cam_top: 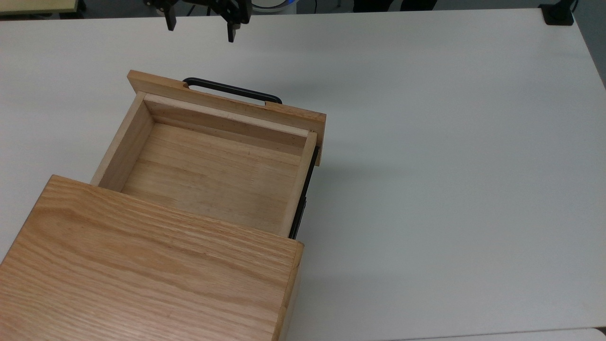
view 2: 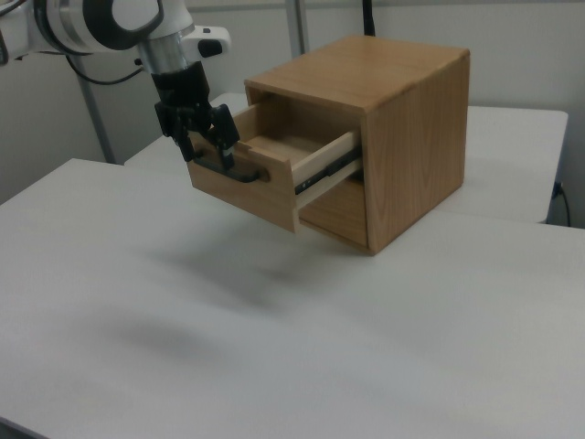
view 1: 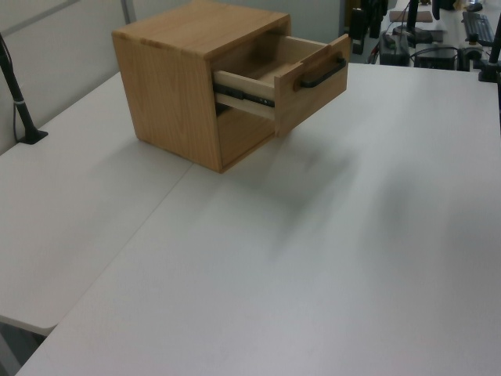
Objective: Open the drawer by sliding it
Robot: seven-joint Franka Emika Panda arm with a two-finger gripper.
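While the drawer (cam_top: 208,175) stands pulled well out of the cabinet (cam_top: 147,270), the gripper (cam_top: 199,26) hangs open and holds nothing, its two fingers (cam_top: 230,33) spread wide apart. In the top view it sits near that view's upper edge, with the drawer's front panel (cam_top: 227,102) and black handle (cam_top: 232,90) below it and clear of both fingertips. In the right view the gripper (view 2: 203,137) is just above the handle (view 2: 233,171), at the drawer's outer end, with the arm (view 2: 119,23) rising from it toward the right view's upper left. A black side rail (cam_top: 303,194) shows along the drawer, farther from the gripper than the handle is. Beneath it all lies the white table (cam_top: 450,166).
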